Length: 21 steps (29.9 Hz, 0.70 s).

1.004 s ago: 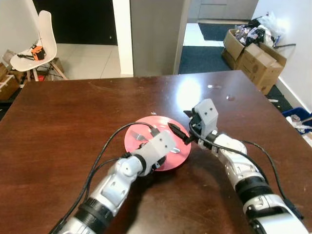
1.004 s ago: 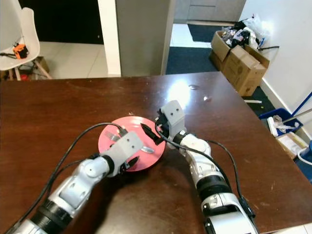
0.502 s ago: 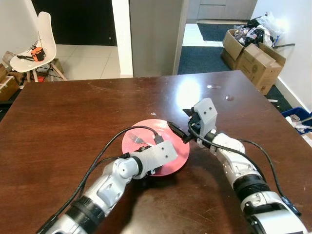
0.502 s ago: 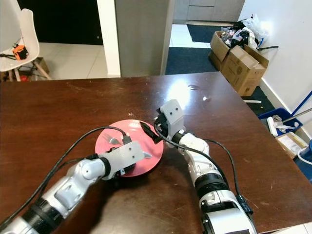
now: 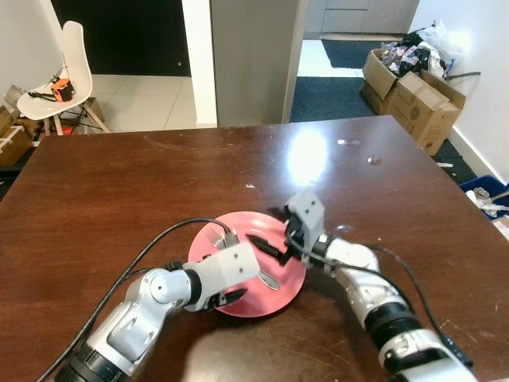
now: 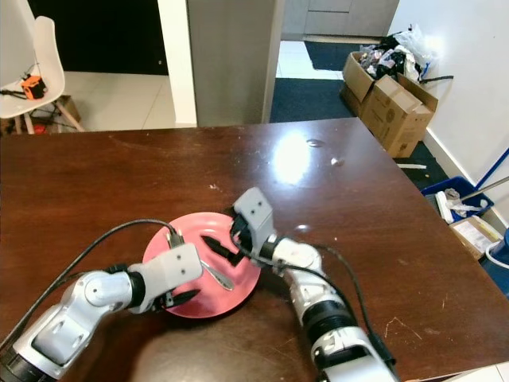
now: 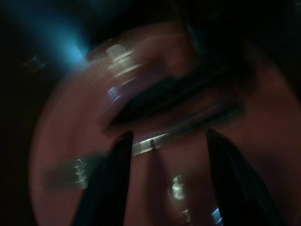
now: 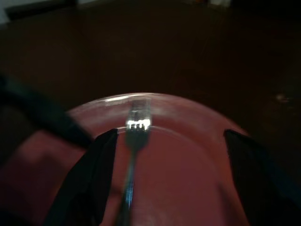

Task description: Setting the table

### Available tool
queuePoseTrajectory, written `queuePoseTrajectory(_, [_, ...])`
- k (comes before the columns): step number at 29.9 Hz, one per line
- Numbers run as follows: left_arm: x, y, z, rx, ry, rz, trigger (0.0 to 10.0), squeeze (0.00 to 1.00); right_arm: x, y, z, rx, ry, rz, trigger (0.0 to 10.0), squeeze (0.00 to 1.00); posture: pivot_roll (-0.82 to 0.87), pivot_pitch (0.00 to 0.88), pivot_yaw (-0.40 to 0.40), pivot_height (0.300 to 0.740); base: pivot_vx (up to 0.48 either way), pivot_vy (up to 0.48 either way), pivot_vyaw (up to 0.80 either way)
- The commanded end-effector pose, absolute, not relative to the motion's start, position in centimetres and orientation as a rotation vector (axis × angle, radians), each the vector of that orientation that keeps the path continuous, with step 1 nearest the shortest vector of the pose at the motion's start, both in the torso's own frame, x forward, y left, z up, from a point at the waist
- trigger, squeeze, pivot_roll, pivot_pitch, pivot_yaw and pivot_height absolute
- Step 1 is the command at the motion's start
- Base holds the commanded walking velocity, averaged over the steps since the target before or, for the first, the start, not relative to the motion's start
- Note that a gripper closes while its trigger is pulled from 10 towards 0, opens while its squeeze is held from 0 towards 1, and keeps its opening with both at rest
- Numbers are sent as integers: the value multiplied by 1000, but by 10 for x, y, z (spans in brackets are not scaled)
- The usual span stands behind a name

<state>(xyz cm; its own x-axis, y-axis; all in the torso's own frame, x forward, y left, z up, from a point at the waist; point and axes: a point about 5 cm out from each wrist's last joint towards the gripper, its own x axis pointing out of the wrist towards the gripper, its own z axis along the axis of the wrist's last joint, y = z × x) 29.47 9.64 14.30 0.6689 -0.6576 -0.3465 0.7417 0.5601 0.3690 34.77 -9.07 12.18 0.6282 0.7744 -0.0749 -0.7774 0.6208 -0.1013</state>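
**Table-setting barely begun: cutlery lies on the plate**

Both arms meet over a pink plate near the front middle of the dark wooden tabletop. A fork lies on the plate itself, not beside it. The right claw reaches in from the plate's right rim, its fingers spread wide either side of the fork, gripping nothing. The left claw hangs low over the plate's near-left edge, fingers likewise parted and empty. The plate appears placed; moving the cutlery off to its side seems to be what remains. No glass or napkin is out yet.
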Motion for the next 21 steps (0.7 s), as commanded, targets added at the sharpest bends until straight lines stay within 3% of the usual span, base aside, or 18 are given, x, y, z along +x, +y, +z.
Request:
queuePoseTrajectory(1, [302,104,164,394,101,-748,10000,0,345,-88,108,-108,78,850,10000,0,81,26,68,740,0,0,0])
queuePoseTrajectory(2, [305,107,178,298,50,-713,10000,0,346,-86,105,-91,83,817,10000,0,84,25,68,740,0,0,0])
queuePoseTrajectory(8, [310,125,208,207,-42,-621,10000,0,348,-81,104,-46,108,799,10000,0,88,30,67,740,0,0,0])
queuePoseTrajectory(16, [306,178,229,349,-60,-484,10000,0,346,-67,103,-143,159,950,10000,0,120,56,57,740,0,0,0])
queuePoseTrajectory(21, [294,194,222,337,-18,-417,10000,0,347,-63,104,-173,174,994,10000,0,138,79,53,740,0,0,0])
